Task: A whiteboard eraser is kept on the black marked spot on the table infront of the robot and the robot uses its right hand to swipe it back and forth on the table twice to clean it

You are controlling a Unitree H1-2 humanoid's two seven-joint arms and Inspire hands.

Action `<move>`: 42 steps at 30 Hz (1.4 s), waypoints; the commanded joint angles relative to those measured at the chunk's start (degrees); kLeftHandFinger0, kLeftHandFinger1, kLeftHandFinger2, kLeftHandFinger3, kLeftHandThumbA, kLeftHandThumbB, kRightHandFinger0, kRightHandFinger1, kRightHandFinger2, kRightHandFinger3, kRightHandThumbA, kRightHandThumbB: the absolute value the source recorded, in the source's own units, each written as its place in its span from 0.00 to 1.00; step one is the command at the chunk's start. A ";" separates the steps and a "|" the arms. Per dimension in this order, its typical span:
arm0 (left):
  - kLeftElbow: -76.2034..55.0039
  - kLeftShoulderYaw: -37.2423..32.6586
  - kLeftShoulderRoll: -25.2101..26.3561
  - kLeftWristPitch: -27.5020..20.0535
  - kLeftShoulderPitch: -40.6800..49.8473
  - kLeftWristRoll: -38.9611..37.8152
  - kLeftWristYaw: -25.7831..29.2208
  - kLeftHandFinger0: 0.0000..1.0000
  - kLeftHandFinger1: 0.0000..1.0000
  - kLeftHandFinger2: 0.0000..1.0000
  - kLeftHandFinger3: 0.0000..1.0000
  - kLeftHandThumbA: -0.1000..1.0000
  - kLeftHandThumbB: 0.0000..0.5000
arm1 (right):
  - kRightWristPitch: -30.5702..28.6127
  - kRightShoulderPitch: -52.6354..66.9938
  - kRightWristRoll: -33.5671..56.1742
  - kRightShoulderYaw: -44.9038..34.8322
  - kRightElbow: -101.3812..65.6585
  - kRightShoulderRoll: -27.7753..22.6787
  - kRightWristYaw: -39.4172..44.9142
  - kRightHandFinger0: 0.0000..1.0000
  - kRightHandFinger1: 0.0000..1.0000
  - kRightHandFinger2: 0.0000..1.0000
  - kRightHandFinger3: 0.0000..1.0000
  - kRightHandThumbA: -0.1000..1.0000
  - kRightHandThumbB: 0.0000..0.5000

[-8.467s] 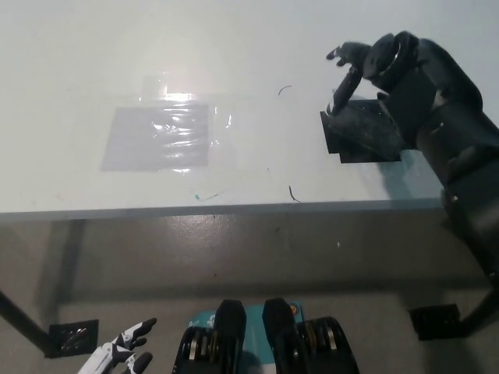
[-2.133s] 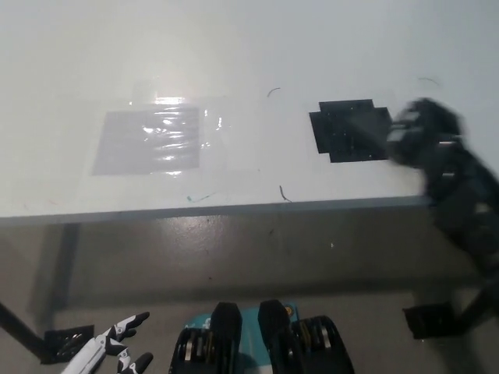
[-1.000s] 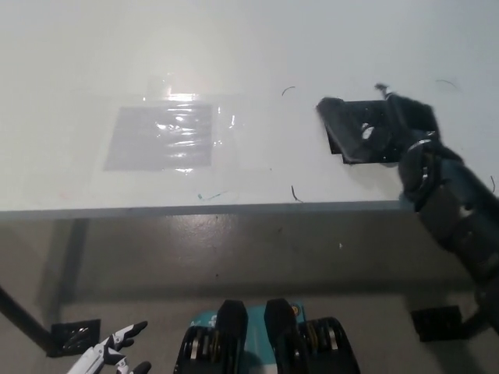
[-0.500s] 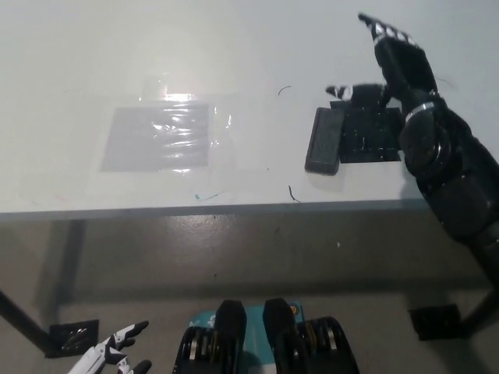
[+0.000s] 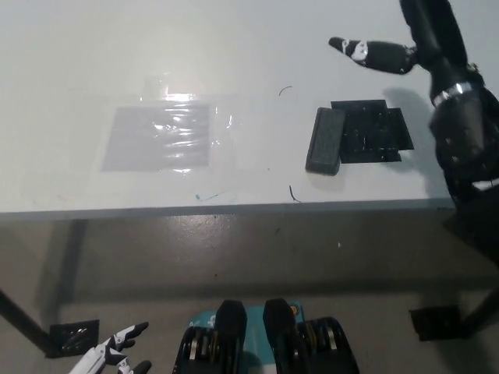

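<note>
The robot's black right hand hangs above the far right of the white table, fingers spread and holding nothing, well clear of the surface. Nearer, the dark rectangular whiteboard eraser lies flat over the left part of the black marked spot, partly on it. As I see it, the risk is a blind reach down: fingers could clip the eraser's end and spin it, or shove it toward the table's near edge. The white left hand rests low at the near left, fingers apart.
</note>
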 commanded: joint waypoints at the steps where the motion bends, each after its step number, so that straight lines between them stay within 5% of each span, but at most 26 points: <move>1: 0.74 1.02 1.92 -2.30 0.47 -0.95 -0.08 1.00 1.00 1.00 1.00 0.82 0.79 | 0.06 12.01 18.90 -18.93 -63.71 -6.70 -2.01 1.00 1.00 1.00 1.00 1.00 0.68; 5: 2.18 0.75 1.61 -2.87 0.13 -1.56 -0.34 1.00 1.00 1.00 1.00 0.84 0.80 | -29.11 47.85 11.48 -13.03 -63.71 -0.23 -9.36 1.00 1.00 1.00 1.00 1.00 0.65; 7: 2.27 0.56 1.44 -2.86 0.19 -0.71 -0.04 1.00 1.00 1.00 1.00 0.86 0.81 | -33.01 56.42 10.00 -8.71 -63.71 1.58 -10.94 0.97 1.00 1.00 1.00 1.00 0.71; 10: 3.12 0.29 0.73 -3.64 0.53 -0.85 0.21 1.00 1.00 1.00 1.00 0.86 0.79 | -39.49 64.44 8.63 -1.06 -59.03 1.35 -13.47 1.00 1.00 1.00 1.00 1.00 0.40; 12: 3.35 0.12 0.45 -4.46 1.67 -0.96 0.29 1.00 1.00 1.00 1.00 0.86 0.77 | -39.50 67.38 5.64 7.04 -50.57 0.23 -18.84 1.00 1.00 1.00 1.00 1.00 0.55; 14: 3.55 0.02 0.39 -5.09 2.13 -0.99 0.28 1.00 1.00 1.00 1.00 0.85 0.76 | -39.50 66.89 5.66 10.51 -45.59 0.64 -20.60 1.00 1.00 1.00 1.00 1.00 0.54; 20: 2.59 0.42 0.52 -3.92 1.89 0.03 0.77 1.00 1.00 1.00 1.00 0.87 0.77 | -39.50 63.15 8.55 11.69 -34.46 4.73 -22.37 1.00 1.00 1.00 1.00 1.00 0.24; 21: 2.96 0.45 0.43 -3.76 1.23 -0.04 0.78 1.00 1.00 1.00 1.00 0.86 0.78 | -39.50 63.11 10.61 10.02 -30.71 6.83 -20.78 1.00 1.00 1.00 1.00 1.00 0.38; 26: 3.41 0.55 0.09 -3.51 0.13 -1.03 0.56 1.00 1.00 1.00 1.00 0.84 0.77 | -39.50 59.55 15.04 4.62 -17.23 10.14 -16.51 1.00 1.00 1.00 1.00 1.00 0.55; 27: 3.50 0.53 0.01 -4.28 0.32 -0.74 0.79 1.00 1.00 1.00 1.00 0.84 0.74 | -39.50 59.00 17.95 2.47 -13.37 11.91 -13.81 1.00 1.00 1.00 1.00 1.00 0.67; 31: 3.46 0.78 0.46 -4.81 0.19 -0.92 0.67 1.00 1.00 1.00 1.00 0.85 0.76 | -39.50 57.32 19.05 0.95 -6.22 11.94 -10.91 1.00 1.00 1.00 1.00 1.00 0.60; 42: 3.76 0.72 0.69 -4.01 -1.41 -1.95 -0.16 1.00 1.00 1.00 1.00 0.84 0.75 | -39.50 56.00 21.84 -1.27 -2.57 12.80 -4.51 1.00 1.00 1.00 1.00 1.00 0.63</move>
